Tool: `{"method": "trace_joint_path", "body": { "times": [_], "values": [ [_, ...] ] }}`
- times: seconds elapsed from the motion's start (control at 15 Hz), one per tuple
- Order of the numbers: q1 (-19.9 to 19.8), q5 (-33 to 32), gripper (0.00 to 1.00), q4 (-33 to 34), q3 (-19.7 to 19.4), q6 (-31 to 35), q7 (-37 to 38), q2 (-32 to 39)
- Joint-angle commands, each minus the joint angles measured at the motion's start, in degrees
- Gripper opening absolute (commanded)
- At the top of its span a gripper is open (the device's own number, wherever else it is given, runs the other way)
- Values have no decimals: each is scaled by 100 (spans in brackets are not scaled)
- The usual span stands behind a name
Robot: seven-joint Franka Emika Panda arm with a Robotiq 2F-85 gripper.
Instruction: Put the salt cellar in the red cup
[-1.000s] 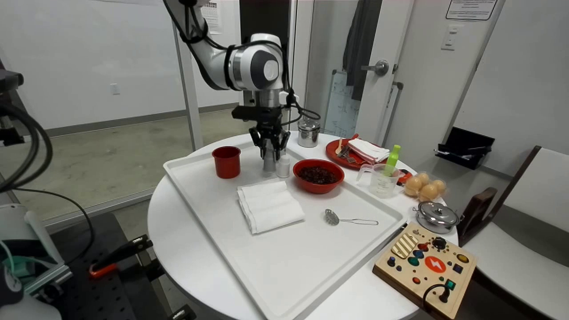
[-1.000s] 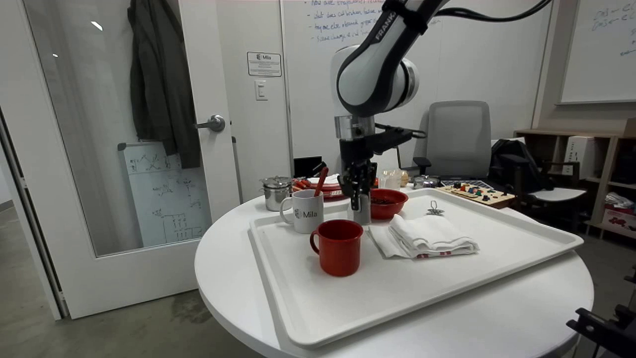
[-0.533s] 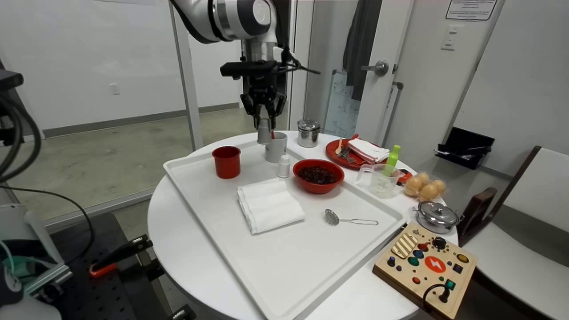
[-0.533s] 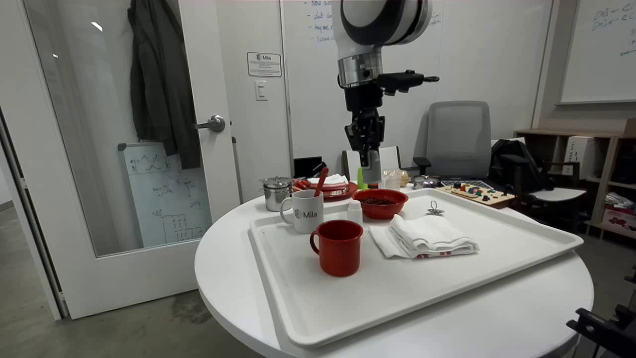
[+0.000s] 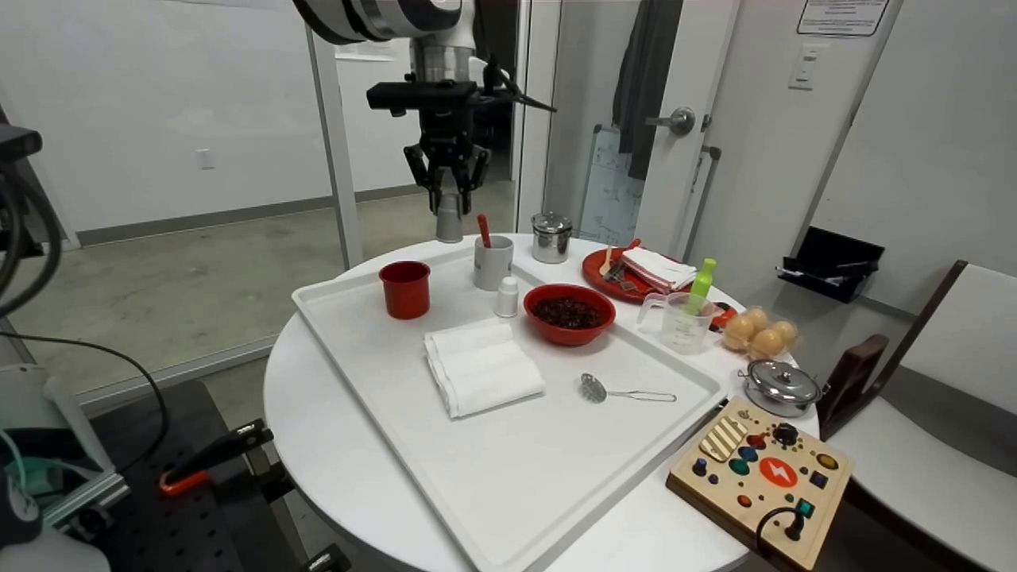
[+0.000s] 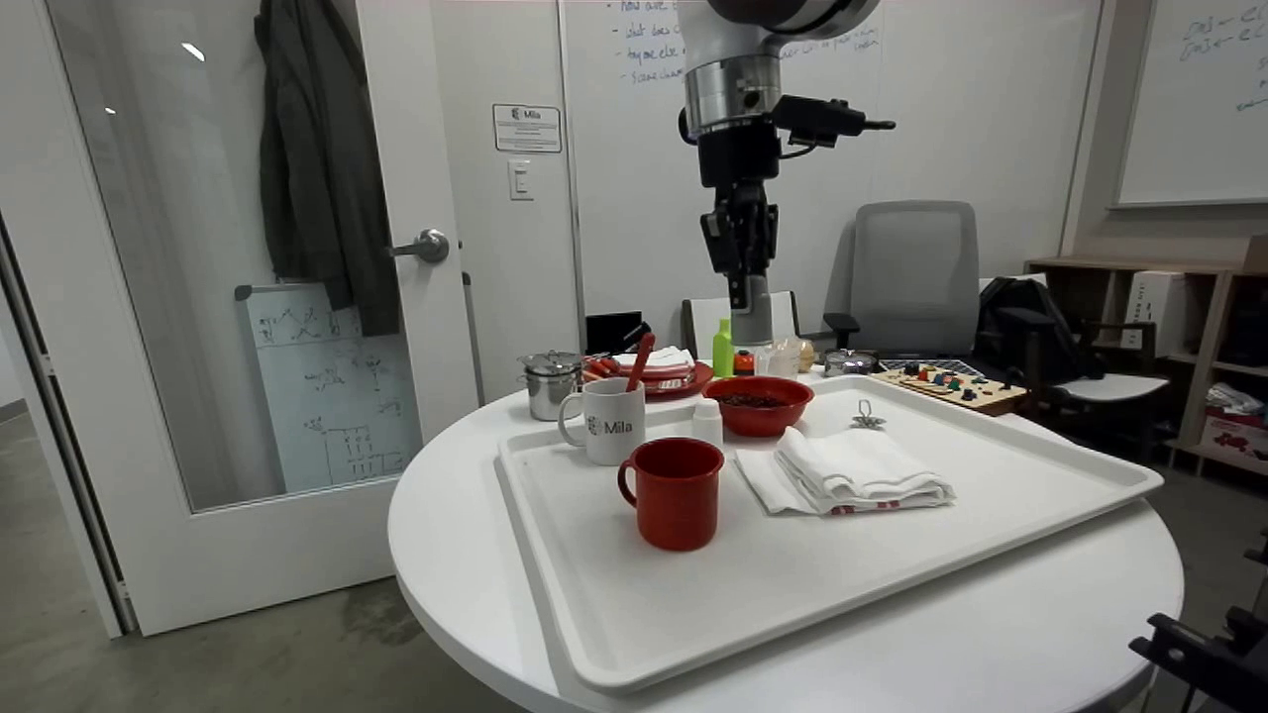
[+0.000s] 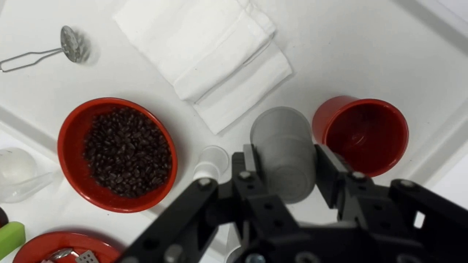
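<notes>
One salt cellar (image 5: 450, 224), held in the air above the tray (image 5: 508, 477); long axis vertical, broader end down. One gripper (image 7: 287, 157), pointing down, its two fingers (image 7: 249, 157) partly closed, one against each side of the cellar and covering part of its upper end in both exterior views. One red cup (image 5: 406, 295), upright on the tray, toward the far left edge of the table (image 5: 318, 413); its handle (image 6: 624, 482) shows in an exterior view. One mug (image 6: 614, 421), with one red utensil (image 6: 641, 358) standing in it, lower part hidden. One white shaker (image 5: 507, 299), just beside one bowl (image 5: 569, 337) of dark beans (image 7: 128, 153), too many to count. One skimmer (image 5: 593, 388), cut off in the wrist view. Folded cloth (image 5: 483, 369); one piece or two cannot be told. Outside the tray, at the table's far edge: one canister (image 5: 551, 242). Along its right edge: one plate (image 5: 589, 274), its cutlery (image 5: 616, 272) hard to make out; one measuring cup (image 5: 683, 332); four eggs (image 5: 766, 345) showing; one pot (image 5: 783, 389); one button box (image 5: 763, 492).
</notes>
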Motion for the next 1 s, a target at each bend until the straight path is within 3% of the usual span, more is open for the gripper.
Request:
{"method": "trace_joint_path", "body": {
  "times": [0.0, 0.2, 0.27, 0.6, 0.93],
  "values": [
    [-125, 295, 17, -192, 96, -81, -473, -235],
    [-150, 344, 17, -207, 105, -145, -730, -257],
    [105, 311, 17, -536, 283, 59, -305, -332],
    [546, 125, 17, -558, 698, 51, 185, -49],
    [798, -93, 17, -556, 825, 295, 424, 67]
  ]
}}
